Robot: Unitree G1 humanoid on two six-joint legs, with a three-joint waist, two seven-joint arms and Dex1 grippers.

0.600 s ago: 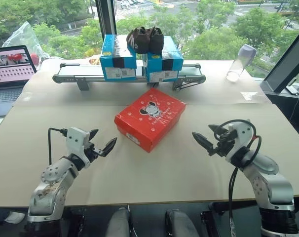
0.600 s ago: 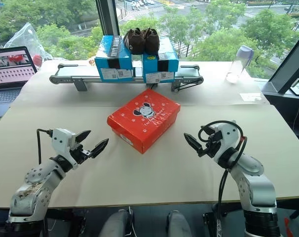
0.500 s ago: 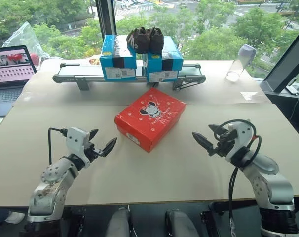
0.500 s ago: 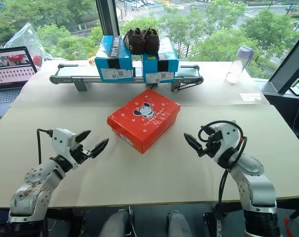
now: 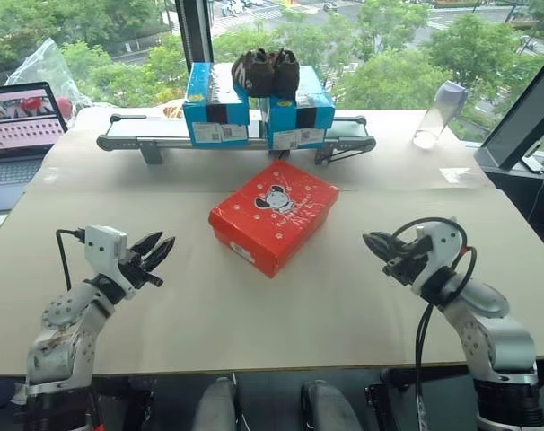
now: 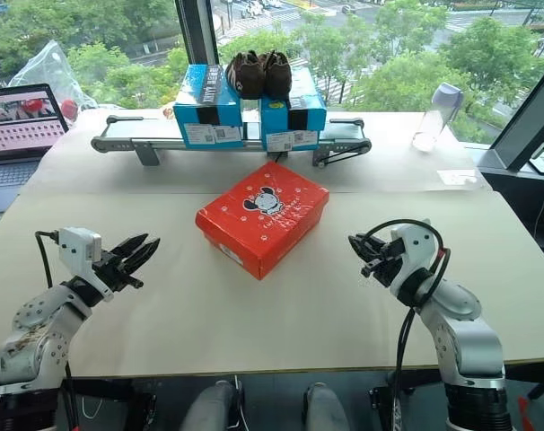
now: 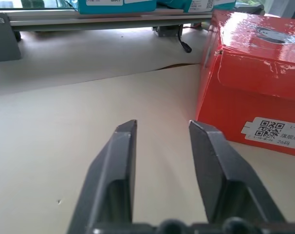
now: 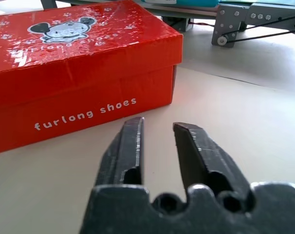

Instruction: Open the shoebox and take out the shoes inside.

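Glossy red cardboard shoebox [image 5: 274, 215] on matt paper-covered table [image 5: 254, 305]

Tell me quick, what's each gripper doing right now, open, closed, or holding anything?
Left gripper: open a little, holding nothing, short of the red shoebox.
Right gripper: open a slit, holding nothing.

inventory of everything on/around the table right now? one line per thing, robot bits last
shoebox: 1, red, lid shut, mid-table between the claws
blue boxes: 2, blue with white labels, side by side on the conveyor
dark brown shoes: 1 pair, on top of the blue boxes
conveyor: 1, grey, far side of the table
laptop: 1, screen on, far left
plastic bag: 1, clear, behind the laptop
bottle: 1, clear with pale lid, far right
table: 1, beige top
left claw: 1, black fingers narrowly apart, holding nothing
right claw: 1, black fingers narrowly apart, holding nothing
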